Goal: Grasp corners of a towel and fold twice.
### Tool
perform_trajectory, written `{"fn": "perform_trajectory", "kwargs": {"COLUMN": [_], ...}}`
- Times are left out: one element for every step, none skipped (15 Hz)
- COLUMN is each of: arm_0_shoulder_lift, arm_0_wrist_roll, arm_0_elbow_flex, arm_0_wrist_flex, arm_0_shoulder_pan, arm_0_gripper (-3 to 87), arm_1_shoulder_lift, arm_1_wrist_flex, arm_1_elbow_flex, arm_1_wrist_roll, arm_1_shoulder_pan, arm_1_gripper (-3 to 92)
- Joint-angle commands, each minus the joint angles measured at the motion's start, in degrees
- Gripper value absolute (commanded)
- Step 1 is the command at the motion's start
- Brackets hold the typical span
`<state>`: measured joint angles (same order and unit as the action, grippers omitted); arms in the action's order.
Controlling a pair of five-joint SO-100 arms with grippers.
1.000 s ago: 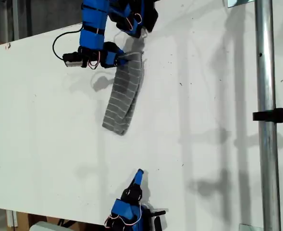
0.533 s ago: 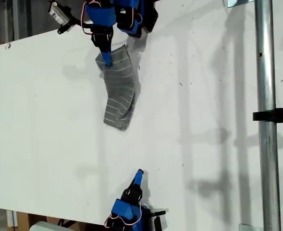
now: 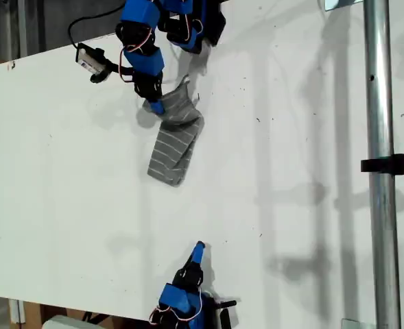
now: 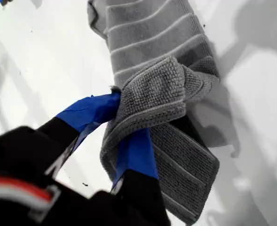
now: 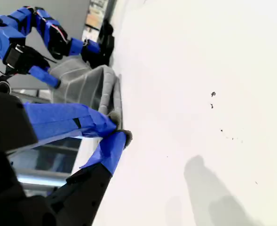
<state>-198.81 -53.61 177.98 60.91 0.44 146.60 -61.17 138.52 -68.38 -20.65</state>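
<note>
Though folds hide its corners, my first tool (image 4: 124, 134) pinches the towel (image 3: 174, 140); my second tool (image 5: 111, 134) is closed, empty.

no readable text, labels, brands, numbers or signs in any view

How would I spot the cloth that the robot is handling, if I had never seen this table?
Look at the big white table. Near its far edge, toward the exterior view's top, my first gripper pinches the towel. It is the only soft thing there: dark grey, thin white stripes, bunched into a long strip.
</note>
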Motion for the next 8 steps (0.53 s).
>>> {"fn": "perform_trajectory", "kwargs": {"arm_0_shoulder_lift": [-0.3,-0.3,-0.3,-0.3,-0.3,-0.3,-0.3,-0.3], "arm_0_wrist_roll": [0.0,0.0,0.0,0.0,0.1,0.1,0.0,-0.1], "arm_0_elbow_flex": [0.3,0.3,0.3,0.3,0.3,0.3,0.3,0.3], "arm_0_wrist_flex": [0.1,0.1,0.1,0.1,0.0,0.0,0.0,0.0], "arm_0_shoulder_pan": [0.4,0.4,0.5,0.4,0.4,0.4,0.5,0.6], "arm_0_gripper": [0.5,0.4,0.2,0.1,0.1,0.1,0.0,0.0], "arm_1_shoulder_lift": [1.4,1.3,1.8,2.8,3.6,4.0,4.4,4.6], "arm_1_wrist_flex": [-5.7,-11.0,-15.8,-19.6,-22.8,-25.5,-27.3,-31.0], "arm_1_elbow_flex": [-4.9,-6.3,-7.3,-7.6,-7.6,-7.3,-6.5,-6.1], "arm_1_wrist_roll": [-0.4,-1.3,-2.2,-3.5,-5.0,-6.3,-7.3,-11.3], "arm_1_shoulder_pan": [-0.7,-0.5,0.1,1.1,2.3,3.7,5.4,7.7], "arm_1_gripper": [-0.2,-0.2,-0.2,-0.2,-0.2,-0.2,0.8,14.6]}}
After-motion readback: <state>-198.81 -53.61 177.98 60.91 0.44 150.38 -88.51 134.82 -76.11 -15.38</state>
